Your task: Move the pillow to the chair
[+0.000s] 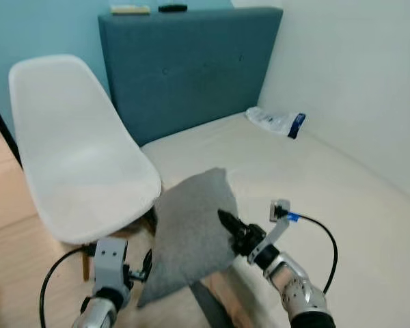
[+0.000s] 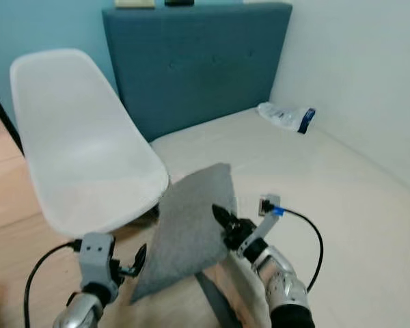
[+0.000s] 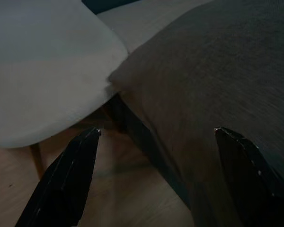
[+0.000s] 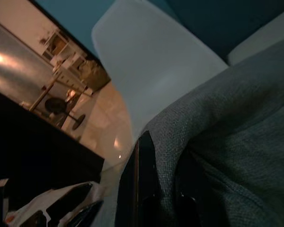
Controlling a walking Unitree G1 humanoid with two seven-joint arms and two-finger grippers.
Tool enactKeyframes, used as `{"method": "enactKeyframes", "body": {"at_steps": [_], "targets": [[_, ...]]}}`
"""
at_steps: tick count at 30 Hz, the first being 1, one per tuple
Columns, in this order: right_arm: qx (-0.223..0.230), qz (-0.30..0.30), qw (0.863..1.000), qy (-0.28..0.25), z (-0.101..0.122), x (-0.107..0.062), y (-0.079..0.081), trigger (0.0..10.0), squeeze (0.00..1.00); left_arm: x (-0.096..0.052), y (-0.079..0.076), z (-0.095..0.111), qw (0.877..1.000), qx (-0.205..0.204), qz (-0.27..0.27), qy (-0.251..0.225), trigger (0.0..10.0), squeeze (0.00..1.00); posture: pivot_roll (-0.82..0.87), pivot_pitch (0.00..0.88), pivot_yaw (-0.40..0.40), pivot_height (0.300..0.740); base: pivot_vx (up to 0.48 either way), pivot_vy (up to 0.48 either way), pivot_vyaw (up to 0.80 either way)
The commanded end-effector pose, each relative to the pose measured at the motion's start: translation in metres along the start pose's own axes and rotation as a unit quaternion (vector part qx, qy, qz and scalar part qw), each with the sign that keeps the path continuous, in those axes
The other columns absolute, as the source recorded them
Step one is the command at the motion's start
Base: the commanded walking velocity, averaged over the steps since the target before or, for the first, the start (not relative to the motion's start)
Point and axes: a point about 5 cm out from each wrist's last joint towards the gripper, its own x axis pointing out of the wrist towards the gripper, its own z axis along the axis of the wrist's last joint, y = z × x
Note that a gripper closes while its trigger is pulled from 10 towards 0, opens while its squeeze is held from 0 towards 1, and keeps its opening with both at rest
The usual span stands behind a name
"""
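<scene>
Pillow [image 1: 191,229], grey, hangs tilted over the bed [image 1: 314,178] edge, just beside the chair [image 1: 82,171] seat, its upper corner near the seat rim. The right gripper [image 1: 227,222] is pinched on the pillow's right edge and carries it; the left gripper [image 3: 156,137] stands wide apart just above the lower corner, holding nothing. To do this well, I judge the pillow should rise above the seat rim before swinging left, so the hanging corner doesn't snag.

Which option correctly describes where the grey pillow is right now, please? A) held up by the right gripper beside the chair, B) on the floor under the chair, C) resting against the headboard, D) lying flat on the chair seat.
A: the right gripper pinches the grey pillow, which hangs beside the white chair.
</scene>
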Motion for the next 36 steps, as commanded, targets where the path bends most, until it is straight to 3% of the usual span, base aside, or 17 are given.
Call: {"method": "enactKeyframes", "body": {"at_steps": [1,7,21,22,29,36], "targets": [[-0.024,0.019,1.000,-0.003,0.008,0.003,0.009,0.0,0.00,-0.003,0.000,0.000,1.000,-0.002,0.006,0.009,10.0,0.00,0.14,0.024,-0.102,0.715,0.000,0.000,0.00],[-0.025,0.024,0.999,0.004,0.007,0.004,0.014,0.0,0.00,-0.004,-0.001,0.000,1.000,-0.004,0.009,0.012,10.0,0.00,0.15,0.025,-0.106,0.740,0.000,0.000,0.00],[-0.064,0.017,0.998,0.018,0.014,0.021,0.017,0.0,0.00,0.002,-0.006,0.003,1.000,-0.006,0.012,0.012,10.0,0.00,0.14,0.016,-0.112,0.740,0.000,0.000,0.00],[-0.077,0.012,0.997,0.025,0.013,0.022,0.017,10.0,0.00,0.002,-0.006,0.004,1.000,-0.004,0.013,0.012,10.0,0.00,0.15,0.016,-0.116,0.740,0.000,0.000,0.00],[-0.086,0.014,0.996,0.022,0.013,0.023,0.016,10.0,0.00,0.004,-0.006,0.006,1.000,-0.004,0.015,0.007,10.0,0.00,0.15,0.008,-0.120,0.740,0.000,0.000,0.00],[-0.105,0.004,0.994,0.024,0.015,0.023,0.013,10.0,0.00,0.006,-0.006,0.008,1.000,-0.004,0.015,0.005,10.0,0.00,0.15,0.000,-0.120,0.740,0.000,0.000,0.76]]}}
